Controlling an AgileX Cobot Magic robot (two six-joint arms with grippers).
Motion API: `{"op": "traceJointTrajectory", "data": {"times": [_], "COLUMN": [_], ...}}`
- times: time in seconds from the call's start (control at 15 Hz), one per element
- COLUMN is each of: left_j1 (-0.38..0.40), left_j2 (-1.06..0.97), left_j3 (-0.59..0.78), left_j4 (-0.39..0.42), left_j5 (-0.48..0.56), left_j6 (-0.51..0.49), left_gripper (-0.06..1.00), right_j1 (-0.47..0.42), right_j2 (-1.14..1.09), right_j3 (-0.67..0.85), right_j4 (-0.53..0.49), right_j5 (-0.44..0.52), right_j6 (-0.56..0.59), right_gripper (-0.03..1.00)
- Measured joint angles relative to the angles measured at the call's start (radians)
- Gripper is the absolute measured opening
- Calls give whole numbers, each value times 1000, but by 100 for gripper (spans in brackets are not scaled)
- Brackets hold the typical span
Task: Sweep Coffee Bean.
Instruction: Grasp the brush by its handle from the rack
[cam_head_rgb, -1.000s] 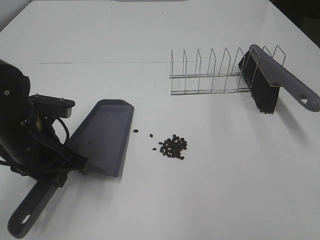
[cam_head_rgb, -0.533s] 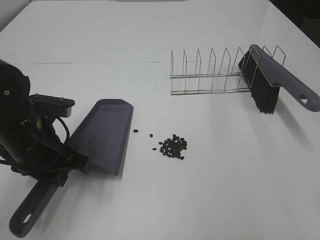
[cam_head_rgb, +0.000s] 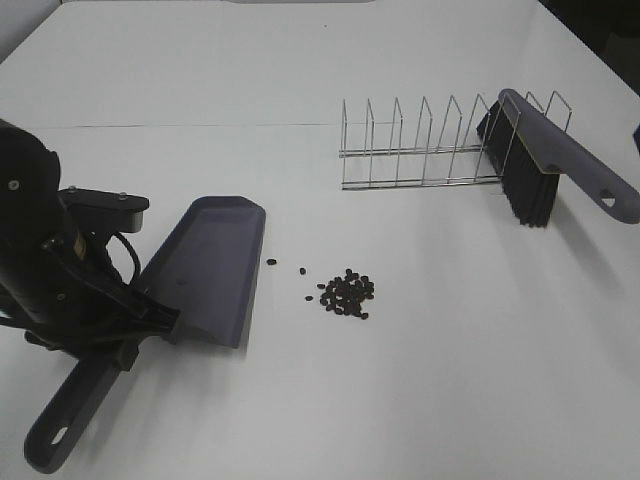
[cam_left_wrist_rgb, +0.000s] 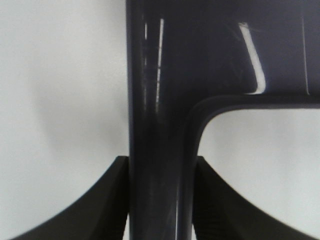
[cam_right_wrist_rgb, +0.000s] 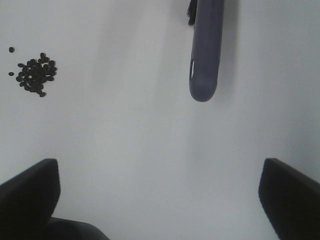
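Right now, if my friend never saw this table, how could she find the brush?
Look at the white table and find the wire rack on its right side. The brush leans on the rack's right end, bristles down. It is the same dark grey as the dustpan, but only it has thick black bristles.

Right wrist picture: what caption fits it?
Open right gripper above the table, facing the brush handle and coffee beans.

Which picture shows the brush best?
The exterior high view: the whole brush shows there, bristles and handle, leaning on the wire rack. The right wrist view catches only its handle end and a sliver of bristles. The left wrist view shows none of it, only the dustpan handle.
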Motion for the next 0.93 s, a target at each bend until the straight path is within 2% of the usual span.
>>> {"op": "traceJointTrajectory", "data": {"times": [0.2,0.47,0.73,0.93], "left_j1": [0,0,0,0], "left_j2": [0,0,0,0], "left_j3": [0,0,0,0], "left_j4": [-4,-17,-17,-17], "left_j5": [-1,-2,-2,-1], "left_j6": [0,0,0,0], "left_gripper": [31,31,31,31], "right_j1": [0,0,-13,-37], "right_j2": [268,604,879,998], "right_j3": [-192,-494,-787,-915], "right_j4": [36,35,9,3], "right_j5": [55,102,102,102], "right_j6": [-2,-17,-35,-58], "right_gripper": [98,98,98,98]}}
